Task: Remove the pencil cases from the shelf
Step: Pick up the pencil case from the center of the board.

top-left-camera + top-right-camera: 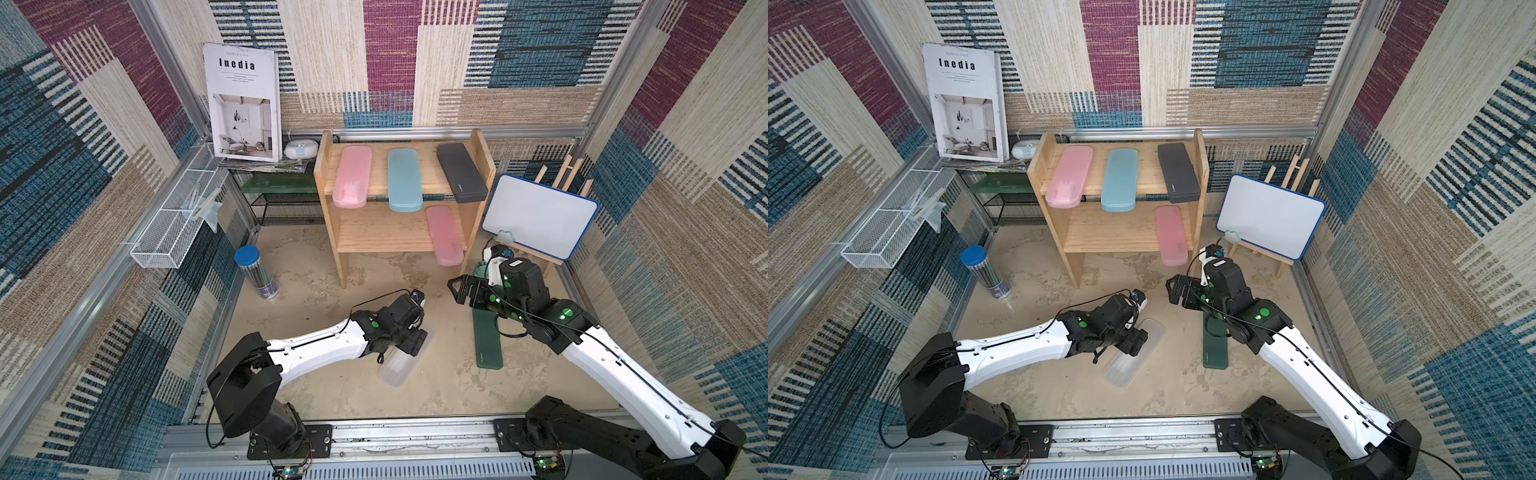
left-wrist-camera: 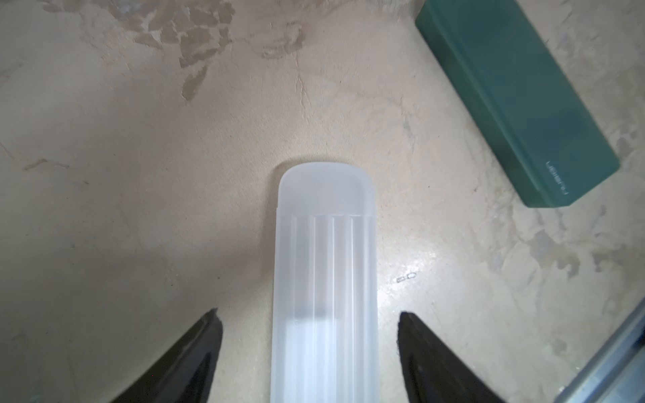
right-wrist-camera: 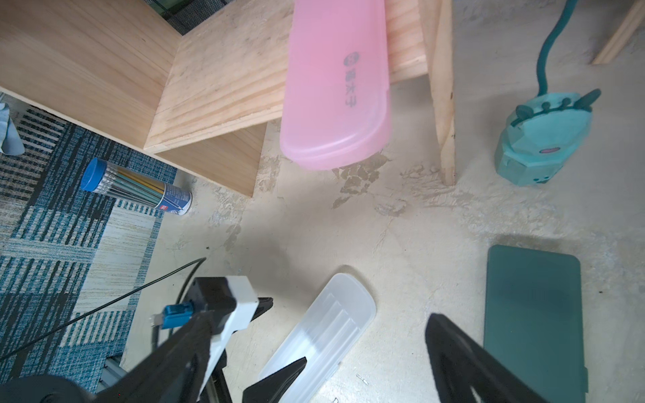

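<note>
The wooden shelf [image 1: 328, 166] holds a pink pencil case [image 1: 352, 176], a light blue one [image 1: 405, 180] and a black one [image 1: 461, 172] on its upper tier. A second pink case [image 1: 444, 236] [image 3: 335, 87] overhangs the lower tier's front edge. A frosted clear case [image 1: 399, 368] [image 2: 324, 279] and a dark green case [image 1: 488, 340] [image 3: 534, 321] lie flat on the floor. My left gripper [image 1: 415, 340] [image 2: 309, 314] is open and straddles the clear case, with a gap on each side. My right gripper [image 1: 456, 289] [image 3: 368, 338] hangs open and empty above the floor, in front of the shelf.
A blue-capped pencil cylinder [image 1: 253, 272] stands left of the shelf. A black mesh rack [image 1: 282, 203] and a white wire basket [image 1: 174, 224] sit along the left wall. A whiteboard on an easel [image 1: 540, 216] and a teal lamp base [image 3: 544, 139] stand to the right.
</note>
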`<state>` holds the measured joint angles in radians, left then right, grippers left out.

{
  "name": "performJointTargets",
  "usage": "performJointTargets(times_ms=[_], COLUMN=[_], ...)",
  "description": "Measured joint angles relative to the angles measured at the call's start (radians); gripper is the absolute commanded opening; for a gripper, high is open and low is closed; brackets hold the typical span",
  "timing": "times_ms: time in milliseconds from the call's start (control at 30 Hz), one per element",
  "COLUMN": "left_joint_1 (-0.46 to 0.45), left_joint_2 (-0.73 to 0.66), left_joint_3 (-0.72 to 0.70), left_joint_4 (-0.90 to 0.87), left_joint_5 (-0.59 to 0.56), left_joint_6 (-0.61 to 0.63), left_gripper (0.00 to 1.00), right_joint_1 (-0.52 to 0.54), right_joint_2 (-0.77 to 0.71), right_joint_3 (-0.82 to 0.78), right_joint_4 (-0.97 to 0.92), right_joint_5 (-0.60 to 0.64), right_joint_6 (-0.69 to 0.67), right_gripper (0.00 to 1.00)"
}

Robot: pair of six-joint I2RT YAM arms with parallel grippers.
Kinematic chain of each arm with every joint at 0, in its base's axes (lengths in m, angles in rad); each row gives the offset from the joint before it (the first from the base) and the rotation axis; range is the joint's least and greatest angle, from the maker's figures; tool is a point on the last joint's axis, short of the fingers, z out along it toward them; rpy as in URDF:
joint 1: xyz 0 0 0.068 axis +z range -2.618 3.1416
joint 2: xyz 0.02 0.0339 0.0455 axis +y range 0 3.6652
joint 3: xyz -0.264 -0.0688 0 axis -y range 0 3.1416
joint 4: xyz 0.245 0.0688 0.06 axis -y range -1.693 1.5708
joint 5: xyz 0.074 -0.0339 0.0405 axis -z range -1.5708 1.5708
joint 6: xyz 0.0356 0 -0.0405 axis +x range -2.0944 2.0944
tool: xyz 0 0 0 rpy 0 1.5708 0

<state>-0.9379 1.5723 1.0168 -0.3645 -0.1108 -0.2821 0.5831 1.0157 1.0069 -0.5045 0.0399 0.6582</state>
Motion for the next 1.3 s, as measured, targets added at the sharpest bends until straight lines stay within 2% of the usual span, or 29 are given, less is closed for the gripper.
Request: performJointTargets(times_ms=[33,333,700,900,1067,1167,1300], left_joint_1=[-0.003,-0.008,-0.021,-0.022,-0.022,-0.023,-0.019], left_joint_2=[0.023,0.122,0.187,0.226,0.211,0.185,0.08], left_joint_3=[0.008,0.026,0.04,0.047,0.039,0.028,0.003], left_joint_4=[-0.011,-0.05,-0.055,-0.063,-0.06,-0.069,-0.058], left_joint_5=[-0.003,0.01,0.08,0.051,0.046,0.04,0.043], left_joint_6=[0.006,0.024,0.024,0.013,-0.006,-0.006,-0.005], left_gripper=[0.99,0.99,0.99,0.79,0.7,0.7,0.71], right_joint_1=[0.0,0.0,0.0,0.0,0.0,0.0,0.0], right_joint_2=[0.0,0.013,0.018,0.018,0.014,0.014,0.003], right_joint_3=[-0.003,-0.016,-0.037,-0.042,-0.042,-0.035,-0.019], right_joint_4=[0.0,0.0,0.0,0.0,-0.001,-0.003,0.0], right_joint_5=[0.0,-0.008,-0.018,-0.023,-0.022,-0.022,-0.045], right_joint_6=[0.0,0.0,0.001,0.003,0.003,0.002,-0.019], right_gripper=[0.99,0.99,0.99,0.99,0.99,0.99,0.99])
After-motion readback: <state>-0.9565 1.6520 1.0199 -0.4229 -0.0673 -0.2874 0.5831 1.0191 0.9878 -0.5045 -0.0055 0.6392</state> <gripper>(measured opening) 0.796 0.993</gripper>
